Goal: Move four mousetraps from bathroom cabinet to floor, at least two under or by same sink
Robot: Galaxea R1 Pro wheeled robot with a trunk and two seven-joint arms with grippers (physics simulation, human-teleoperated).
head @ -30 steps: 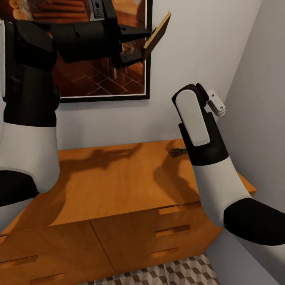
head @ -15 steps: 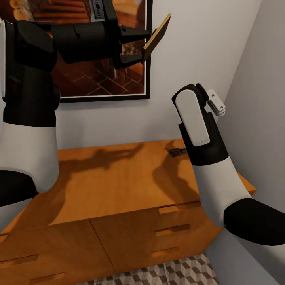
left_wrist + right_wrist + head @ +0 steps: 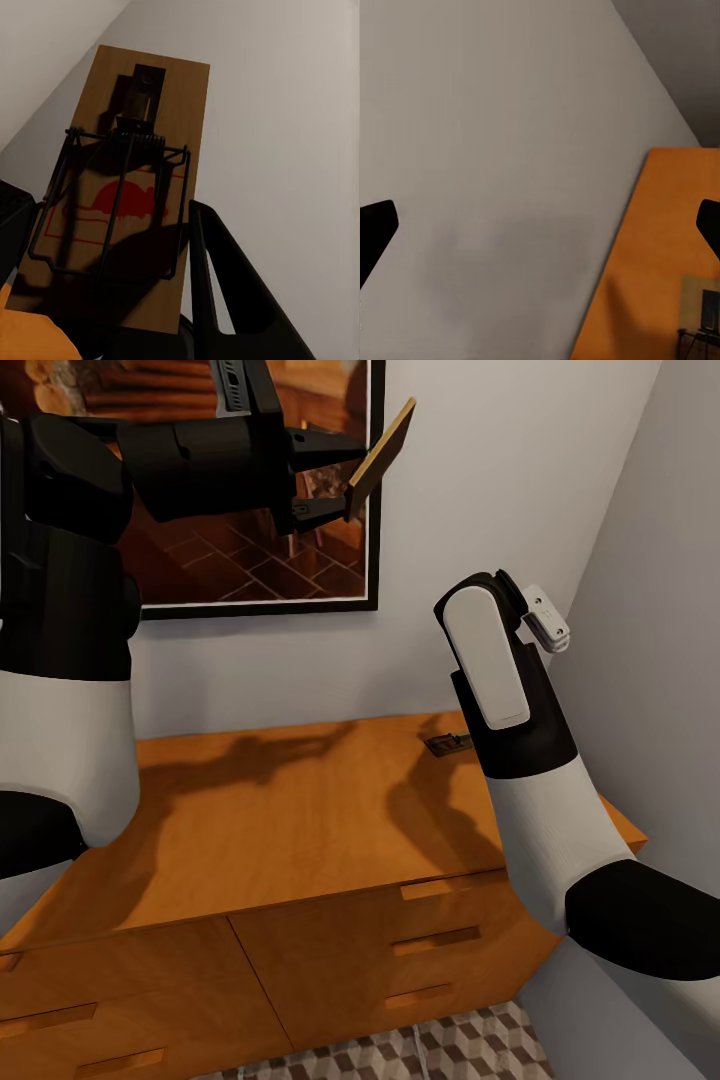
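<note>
My left gripper (image 3: 335, 478) is raised in front of the wall and shut on one end of a tan mousetrap (image 3: 382, 448), held on edge high above the cabinet. The left wrist view shows this mousetrap (image 3: 127, 172) with its dark wire spring and a red mark, clamped between the fingers (image 3: 225, 292). A second mousetrap (image 3: 447, 743) lies at the back right of the orange-brown cabinet (image 3: 300, 830), partly behind my right forearm. In the right wrist view the right gripper (image 3: 544, 225) stands open and empty above the cabinet top (image 3: 660, 247), with that mousetrap (image 3: 701, 311) near the frame's corner.
A dark-framed picture (image 3: 250, 575) hangs on the white wall behind the left gripper. A grey side wall (image 3: 660, 660) closes in tight on the right. Drawer fronts with slim handles (image 3: 435, 942) face me. A strip of cube-patterned bathroom floor (image 3: 450, 1052) shows below the cabinet.
My left arm has shifted slightly to the left, carrying the mousetrap with it. The right arm and the mousetrap on the cabinet have not moved.
</note>
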